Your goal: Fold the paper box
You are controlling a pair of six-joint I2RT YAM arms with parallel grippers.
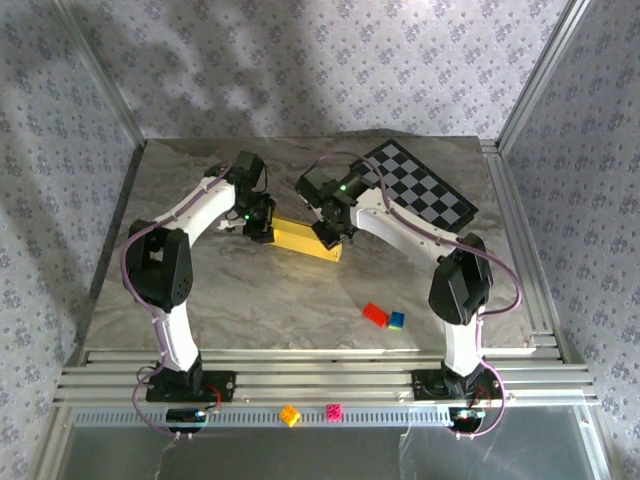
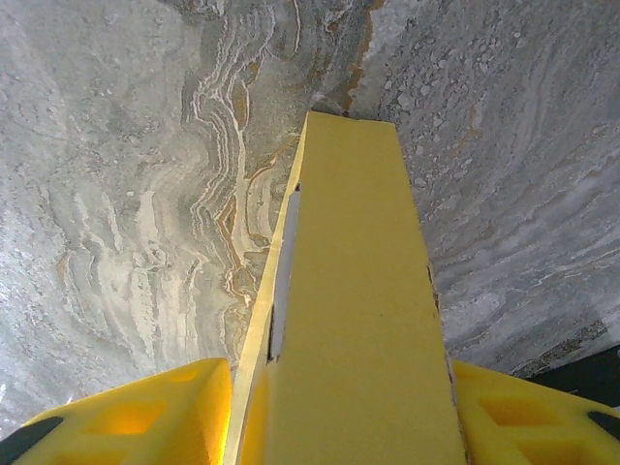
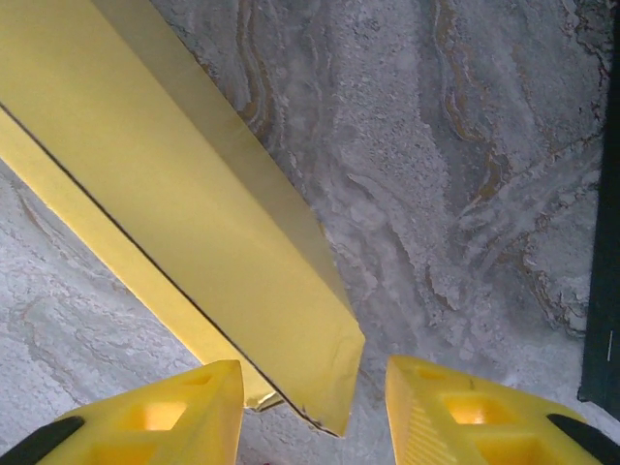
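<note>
The paper box [image 1: 305, 238] is a long yellow folded shape lying on the marble table between my two grippers. My left gripper [image 1: 262, 226] sits at its left end. In the left wrist view the box [image 2: 354, 291] runs away from the camera and spans the whole gap, with a white inner strip along its left seam; my left gripper [image 2: 329, 431] is still part open around it, one finger on each side. My right gripper [image 1: 328, 233] is at the box's right end. In the right wrist view a box corner [image 3: 291, 320] lies between the fingers of my open right gripper [image 3: 315, 417], with bare table beside the right finger [image 3: 484, 417].
A black-and-grey checkerboard mat [image 1: 420, 185] lies at the back right, its dark edge [image 3: 605, 242] close to my right gripper. A red brick [image 1: 375, 314] and a blue brick [image 1: 397, 320] sit near the front right. An orange brick [image 1: 290, 415] and a pink one [image 1: 334, 411] rest on the front rail.
</note>
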